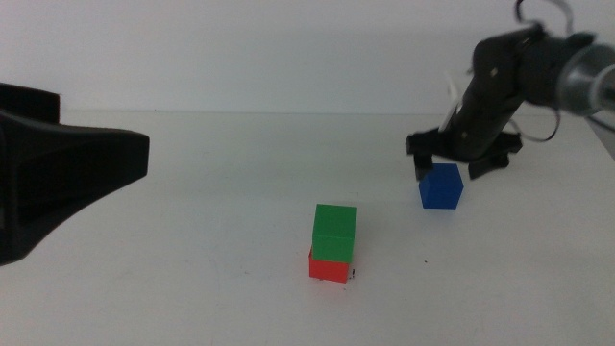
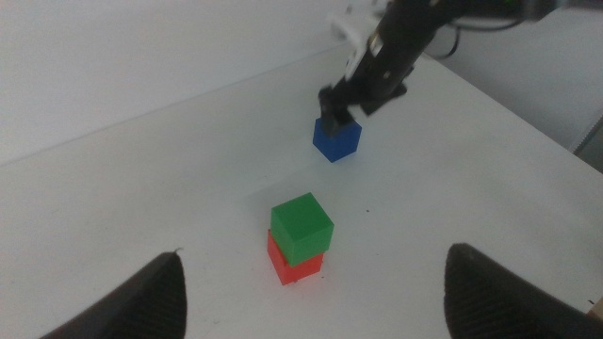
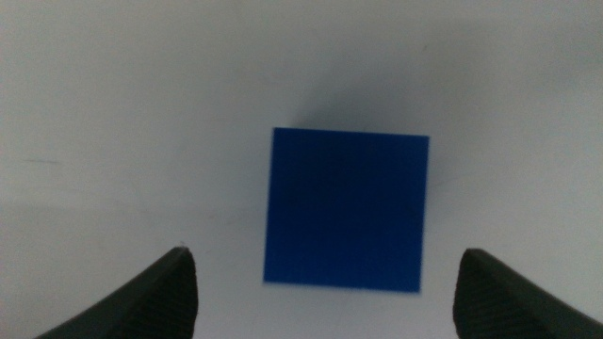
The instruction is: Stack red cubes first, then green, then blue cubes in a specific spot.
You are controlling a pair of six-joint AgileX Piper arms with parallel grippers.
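The right pincer (image 1: 450, 165) hangs directly above the blue cube (image 1: 441, 185), w/ its arm coming in from the right side of the middle view. Its two dark jaws are spread wide, more than the cube's width, and they hold nothing; in the right wrist view the blue cube (image 3: 346, 209) sits on the white tabletop (image 1: 192, 240) betw. the two jaw tips, not touched by either. In the middle view the jaw ends are about level w/ the top edge of the cube, or just over it; I cannot tell if there is contact there.

The green cube (image 1: 334, 234) stands on top of the red cube (image 1: 330, 265), a bit turned against it, so the edges do not line up fully. This small stack is in the front-centre of the tabletop, and the blue cube is apart from it, further back and to the right. A tiny black mark (image 1: 354, 276) shows just beside the red cube's base.

The left pincer (image 2: 311, 282) waits at the left side, well apart from the stack, jaws wide apart and empty; its wrist view looks over green cube (image 2: 301, 226), red cube (image 2: 294, 266) and blue cube (image 2: 337, 138).
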